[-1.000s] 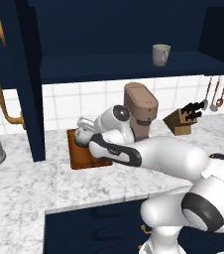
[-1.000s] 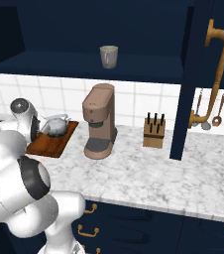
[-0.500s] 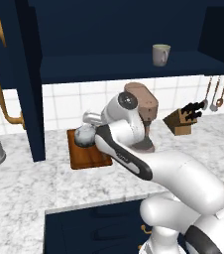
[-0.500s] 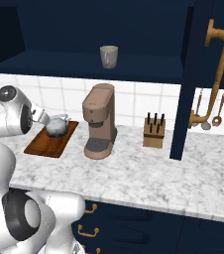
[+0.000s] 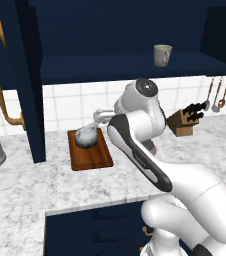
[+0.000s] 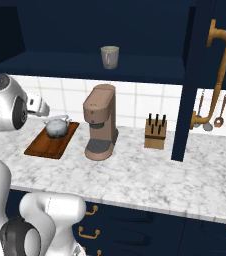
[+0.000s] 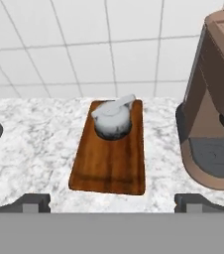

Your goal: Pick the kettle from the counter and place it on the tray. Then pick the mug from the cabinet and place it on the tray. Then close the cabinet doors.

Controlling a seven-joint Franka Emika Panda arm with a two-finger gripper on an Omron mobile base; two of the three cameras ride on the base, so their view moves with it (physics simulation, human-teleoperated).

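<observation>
Already, the kettle (image 7: pixel 112 119) was seen resting on the tray (image 7: pixel 111 163), with the pincer (image 7: pixel 112 201) spread wide and nothing held.

The kettle was found at the far end of the tray, nearest the tiled wall, and the tray lay on the marbled bench (image 6: pixel 150 172) just beside the coffee machine (image 6: pixel 100 122). The mug (image 6: pixel 109 57) was seen upright on the shelf of the cabinet (image 5: pixel 135 65). A knife block (image 6: pixel 155 131) was seen beyond the coffee machine.
</observation>
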